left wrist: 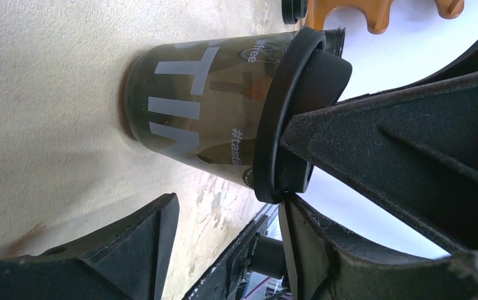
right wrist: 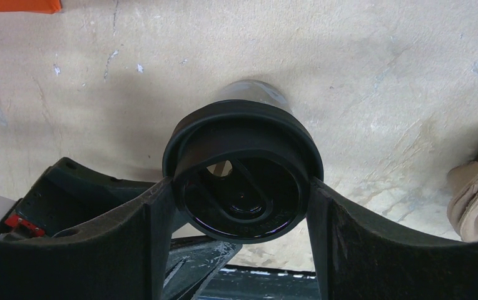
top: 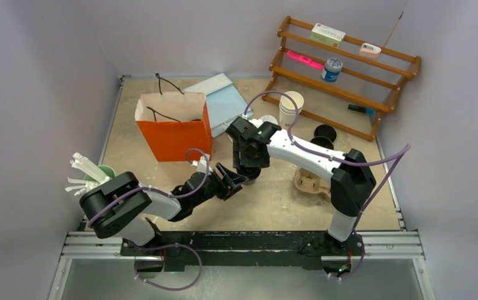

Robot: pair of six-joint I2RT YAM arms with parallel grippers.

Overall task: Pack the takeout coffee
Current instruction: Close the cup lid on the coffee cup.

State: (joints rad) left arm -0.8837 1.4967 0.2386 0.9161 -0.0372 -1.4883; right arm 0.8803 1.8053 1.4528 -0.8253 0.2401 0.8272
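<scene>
Lid (right wrist: 243, 122), round glossy plastic, sits clamped in right pincer (right wrist: 241, 187); left pincer (left wrist: 227, 206) apart.

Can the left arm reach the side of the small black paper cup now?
Probably yes. The left gripper stands open beside the small black paper cup; the right gripper clamps only the round black plastic lid, leaving the cup's wall bare.
</scene>
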